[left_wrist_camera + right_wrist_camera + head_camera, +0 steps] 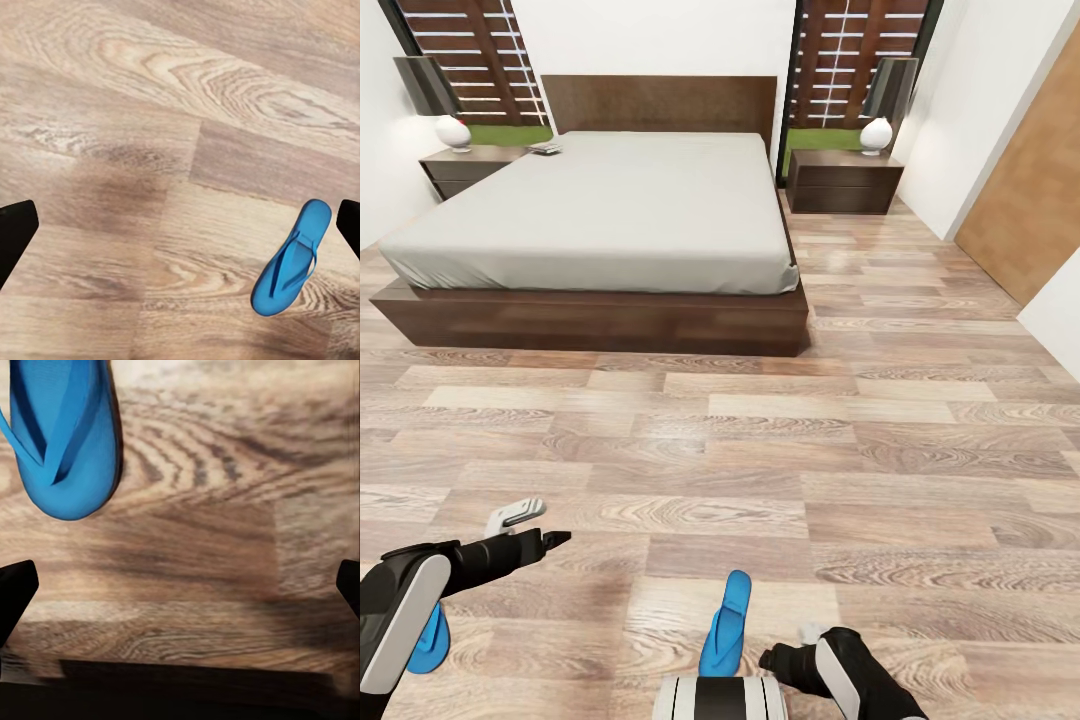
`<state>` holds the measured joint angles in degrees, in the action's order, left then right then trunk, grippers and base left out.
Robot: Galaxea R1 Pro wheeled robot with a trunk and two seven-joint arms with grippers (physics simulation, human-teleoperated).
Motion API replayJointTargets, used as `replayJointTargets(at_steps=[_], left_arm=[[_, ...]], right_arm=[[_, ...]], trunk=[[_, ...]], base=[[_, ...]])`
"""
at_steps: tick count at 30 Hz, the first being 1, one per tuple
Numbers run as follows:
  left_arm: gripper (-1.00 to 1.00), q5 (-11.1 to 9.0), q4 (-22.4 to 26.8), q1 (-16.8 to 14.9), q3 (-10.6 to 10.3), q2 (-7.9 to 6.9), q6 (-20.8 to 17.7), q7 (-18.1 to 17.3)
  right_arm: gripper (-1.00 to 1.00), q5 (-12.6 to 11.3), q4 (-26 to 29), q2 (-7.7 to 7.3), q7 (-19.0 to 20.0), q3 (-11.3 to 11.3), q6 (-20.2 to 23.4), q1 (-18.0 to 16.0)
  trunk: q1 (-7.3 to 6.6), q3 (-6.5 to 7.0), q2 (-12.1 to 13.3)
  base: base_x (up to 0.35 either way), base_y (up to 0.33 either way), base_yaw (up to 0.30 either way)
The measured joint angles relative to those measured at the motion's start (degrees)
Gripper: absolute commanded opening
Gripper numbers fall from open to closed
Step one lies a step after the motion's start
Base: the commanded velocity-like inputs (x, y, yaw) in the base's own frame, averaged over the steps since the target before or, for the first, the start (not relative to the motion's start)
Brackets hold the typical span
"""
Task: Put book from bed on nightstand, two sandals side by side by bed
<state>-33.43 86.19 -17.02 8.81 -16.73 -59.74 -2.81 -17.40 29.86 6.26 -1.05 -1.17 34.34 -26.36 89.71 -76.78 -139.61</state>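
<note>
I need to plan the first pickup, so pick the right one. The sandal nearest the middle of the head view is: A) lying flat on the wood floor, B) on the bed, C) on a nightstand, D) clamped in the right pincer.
A: the blue sandal lies flat on the plank floor, well short of the bed, with the right pincer open and empty beside it.

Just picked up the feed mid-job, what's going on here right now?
The robot stands on the wood floor facing the foot of the bed. Both sandals lie apart on the floor close to it: one in front of its base, the other partly behind the left arm. Both the left gripper and right gripper are open and empty.
</note>
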Motion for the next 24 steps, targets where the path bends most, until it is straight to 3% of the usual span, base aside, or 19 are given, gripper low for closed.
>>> replayJointTargets(at_steps=[10, 24], left_arm=[[1.00, 0.01, -0.07, 0.00, 0.00, -0.03, 0.00, 0.08], [1.00, 0.04, -0.59, 0.00, 0.01, -0.05, 0.00, -0.14]], right_arm=[[1.00, 0.08, 0.06, -1.50, -0.04, 0.03, 0.07, 0.00], [1.00, 0.11, 0.09, -1.71, -0.28, 0.00, 1.44, -1.55]], trunk=[[0.00, 0.00, 0.00], [0.00, 0.00, 0.00]], base=[[0.000, 0.000, 0.000], [0.000, 0.000, 0.000]])
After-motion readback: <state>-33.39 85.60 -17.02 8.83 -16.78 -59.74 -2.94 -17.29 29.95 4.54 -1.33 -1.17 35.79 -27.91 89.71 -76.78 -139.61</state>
